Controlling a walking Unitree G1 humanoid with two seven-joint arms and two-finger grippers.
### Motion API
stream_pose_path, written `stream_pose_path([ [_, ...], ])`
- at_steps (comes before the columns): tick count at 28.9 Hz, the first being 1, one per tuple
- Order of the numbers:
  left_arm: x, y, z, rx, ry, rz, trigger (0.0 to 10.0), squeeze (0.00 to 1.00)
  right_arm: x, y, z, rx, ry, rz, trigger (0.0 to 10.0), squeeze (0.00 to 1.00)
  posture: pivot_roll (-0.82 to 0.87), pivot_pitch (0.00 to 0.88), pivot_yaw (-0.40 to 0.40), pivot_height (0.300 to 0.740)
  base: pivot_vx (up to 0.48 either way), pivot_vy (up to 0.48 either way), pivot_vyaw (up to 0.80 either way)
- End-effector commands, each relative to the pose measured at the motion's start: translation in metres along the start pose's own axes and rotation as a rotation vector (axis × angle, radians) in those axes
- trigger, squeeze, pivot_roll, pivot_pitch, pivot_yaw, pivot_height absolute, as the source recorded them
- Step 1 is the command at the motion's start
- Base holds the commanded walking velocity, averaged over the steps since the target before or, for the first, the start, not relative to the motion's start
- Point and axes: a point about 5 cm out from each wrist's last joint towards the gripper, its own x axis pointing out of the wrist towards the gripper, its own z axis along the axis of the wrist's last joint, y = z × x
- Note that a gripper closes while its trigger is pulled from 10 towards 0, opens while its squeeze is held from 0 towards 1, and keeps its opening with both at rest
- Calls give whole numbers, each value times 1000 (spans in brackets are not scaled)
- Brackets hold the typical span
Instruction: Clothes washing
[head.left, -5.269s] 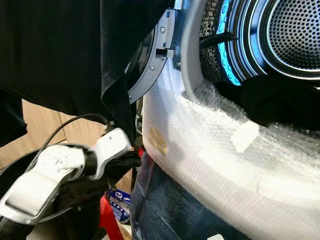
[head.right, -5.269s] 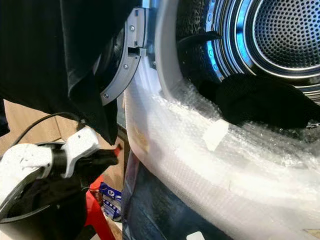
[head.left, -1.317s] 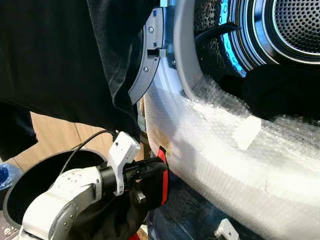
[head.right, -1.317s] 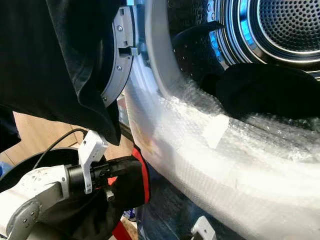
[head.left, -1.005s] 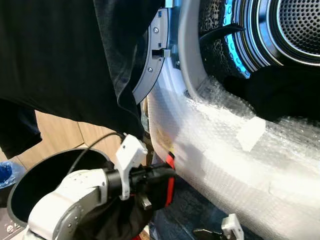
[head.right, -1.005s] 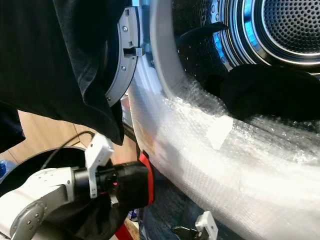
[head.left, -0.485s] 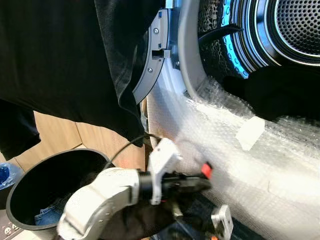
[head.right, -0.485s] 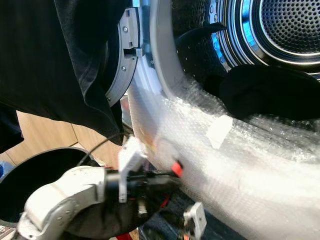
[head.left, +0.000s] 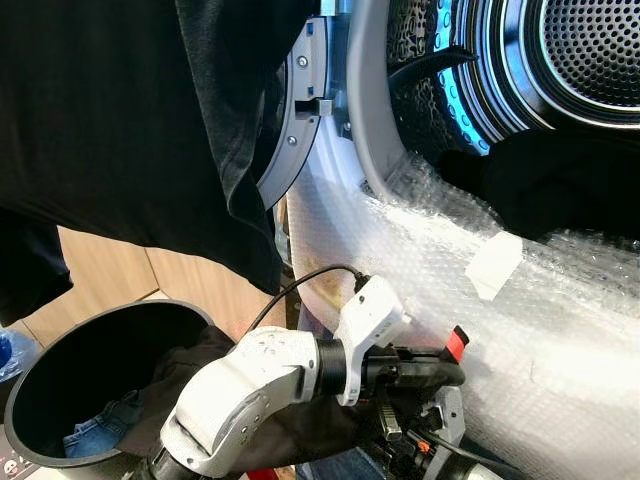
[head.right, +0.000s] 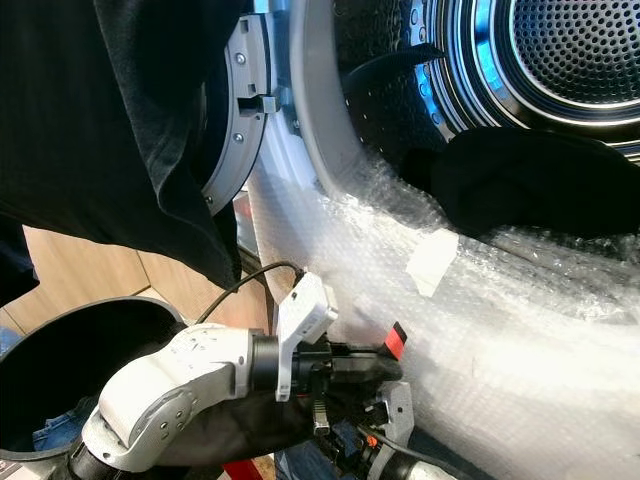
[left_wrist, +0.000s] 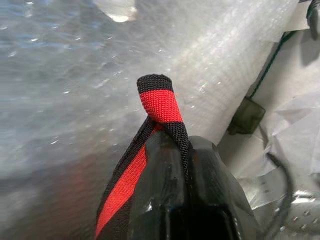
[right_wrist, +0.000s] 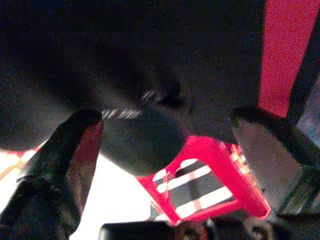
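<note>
The left gripper (head.left: 445, 372) is clamped on a black garment (head.left: 290, 425) with a red stripe (left_wrist: 159, 104), its tip against the bubble wrap (head.left: 560, 330) covering the washer front below the drum (head.left: 560, 60). The right gripper (right_wrist: 75, 165) sits just beneath; whether it is open or closed I cannot tell. More dark clothes (head.right: 530, 190) lie in the drum mouth. A black bin (head.left: 70, 370) stands to the left, and dark cloth (head.left: 130, 110) hangs over the open door (head.left: 300, 130).
</note>
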Motion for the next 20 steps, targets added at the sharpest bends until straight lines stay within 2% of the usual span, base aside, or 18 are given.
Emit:
stream_pose_path([
  [1, -2, 3, 4, 21, -3, -5, 0, 0, -5, 6, 4, -28, -7, 68, 10000, 1000, 93, 0, -24, 740, 0, 0, 0],
  [2, -2, 3, 4, 21, -3, -5, 0, 0, -5, 6, 4, -28, -7, 68, 10000, 1000, 93, 0, -24, 740, 0, 0, 0],
  [5, -7, 2, 3, 27, 15, -32, 0, 0, -19, 14, 10, 4, -15, 182, 10000, 1000, 92, 0, -26, 740, 0, 0, 0],
  [7, -8, 3, 1, 31, 29, -30, 0, 0, -24, 10, 12, 3, 8, 173, 10000, 1000, 91, 0, -25, 740, 0, 0, 0],
  [11, -8, 4, -1, 31, 34, -22, 0, 0, -25, 12, 18, 7, 12, 180, 10000, 1000, 88, 0, -23, 740, 0, 0, 0],
  [12, -6, 3, -1, 29, 29, -25, 0, 0, -25, 18, 20, 6, 19, 210, 10000, 1000, 88, 0, -23, 740, 0, 0, 0],
  [14, -3, 1, 0, 29, 24, -30, 0, 0, -24, 22, 21, -21, 40, 207, 10000, 1000, 83, 0, -24, 740, 0, 0, 0],
  [15, -1, 0, 0, 28, 18, -34, 0, 0, -21, 20, 22, -40, 53, 145, 10000, 1000, 75, 0, -21, 740, 0, 0, 0],
  [18, 4, -3, 0, 27, 10, -50, 0, 0, -18, 16, 19, -10, 89, 4, 10000, 1000, 72, 0, -19, 740, 0, 0, 0],
  [19, 6, -4, 0, 28, 9, -55, 0, 0, -20, 20, 18, 15, 95, 9, 10000, 1000, 73, 0, -22, 740, 0, 0, 0],
  [20, 7, -5, 0, 29, 8, -61, 0, 0, -22, 22, 17, 36, 111, 5, 10000, 769, 73, 0, -22, 740, 0, 0, 0],
])
